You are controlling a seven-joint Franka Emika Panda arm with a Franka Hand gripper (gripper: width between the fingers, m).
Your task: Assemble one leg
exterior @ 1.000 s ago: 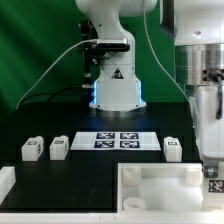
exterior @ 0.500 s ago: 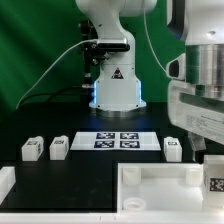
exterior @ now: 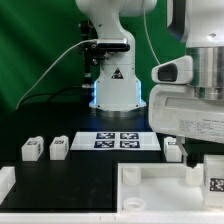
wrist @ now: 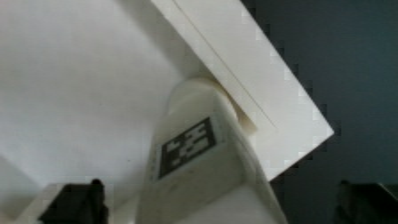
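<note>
One leg (exterior: pixel 214 184), a small white block with a black-and-white tag, stands on the right front corner of the large white panel (exterior: pixel 150 186). My gripper (exterior: pixel 205 160) hangs just above it, open and empty. In the wrist view the same leg (wrist: pixel 192 148) rises from the panel (wrist: pixel 71 90) between my two dark fingertips (wrist: pixel 71 200), which stand wide apart and clear of it; my gripper (wrist: pixel 217 208) holds nothing. Three more legs lie on the black table: two on the exterior view's left (exterior: pixel 32 149) (exterior: pixel 58 148), one (exterior: pixel 172 149) next to my hand.
The marker board (exterior: pixel 118 140) lies flat at the table's middle back. The robot's white base (exterior: pixel 115 85) stands behind it. A white block (exterior: pixel 6 182) sits at the front on the exterior view's left edge.
My gripper has opened above the leg on the panel's corner. The leg stays standing on the panel. The other legs have not moved.
</note>
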